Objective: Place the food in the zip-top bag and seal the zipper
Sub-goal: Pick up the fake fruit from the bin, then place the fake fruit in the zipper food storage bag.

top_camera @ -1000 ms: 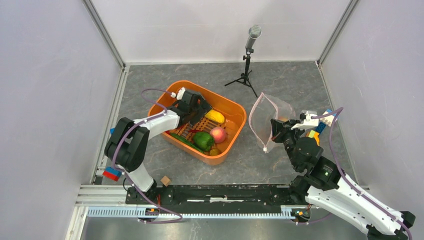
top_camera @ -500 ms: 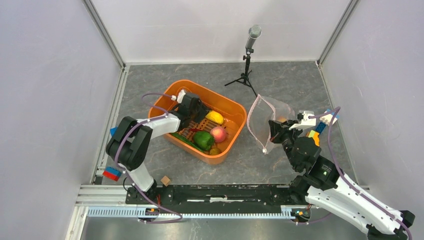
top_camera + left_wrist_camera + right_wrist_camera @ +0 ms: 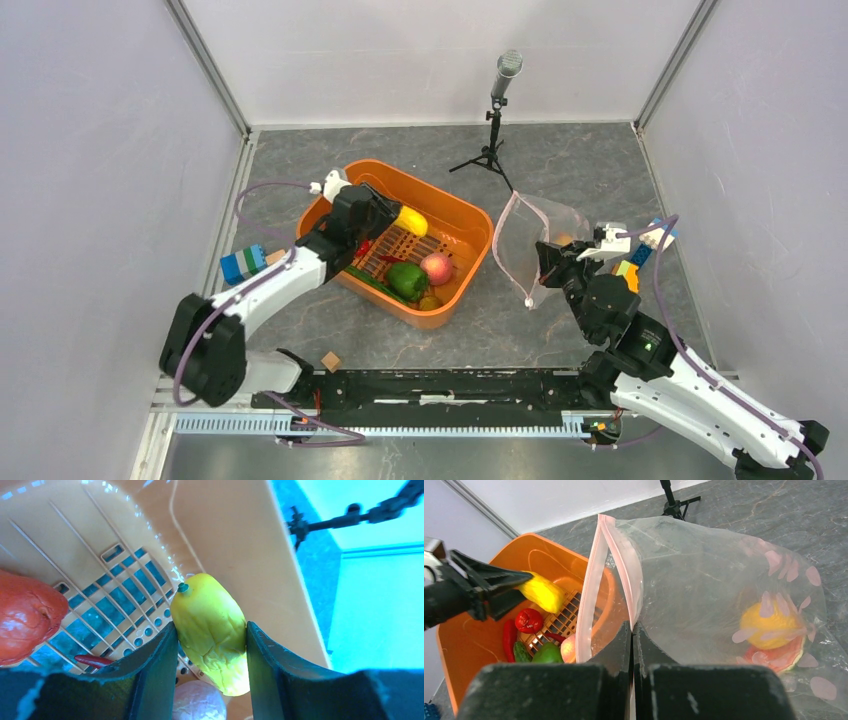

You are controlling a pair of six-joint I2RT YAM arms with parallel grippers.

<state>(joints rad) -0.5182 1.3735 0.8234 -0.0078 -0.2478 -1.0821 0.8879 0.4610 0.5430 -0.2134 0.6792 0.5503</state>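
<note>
My left gripper (image 3: 392,216) (image 3: 210,642) is shut on a yellow piece of food (image 3: 413,221) (image 3: 211,627) (image 3: 543,591), holding it above the slotted floor of the orange basket (image 3: 470,212). More food lies in the basket: a green bell pepper (image 3: 405,281), a pinkish round fruit (image 3: 436,268), a red pepper (image 3: 529,620) and a cucumber (image 3: 522,653). To the right, the zip-top bag (image 3: 548,222) (image 3: 704,575) stands with its mouth open toward the basket. My right gripper (image 3: 546,262) (image 3: 632,630) is shut on one side of its pink zipper (image 3: 593,575). A yellow-orange piece (image 3: 768,625) sits inside the bag.
A microphone on a small tripod (image 3: 494,128) stands behind the basket. Coloured blocks lie at the left wall (image 3: 243,264) and behind the right wrist (image 3: 640,256). A small wooden cube (image 3: 331,361) rests near the front rail. Grey walls close in on three sides.
The left jaws closed on the yellow piece in the basket and raised it, shifting slightly left. The left elbow swung out to the left. The right arm and bag stayed still.
</note>
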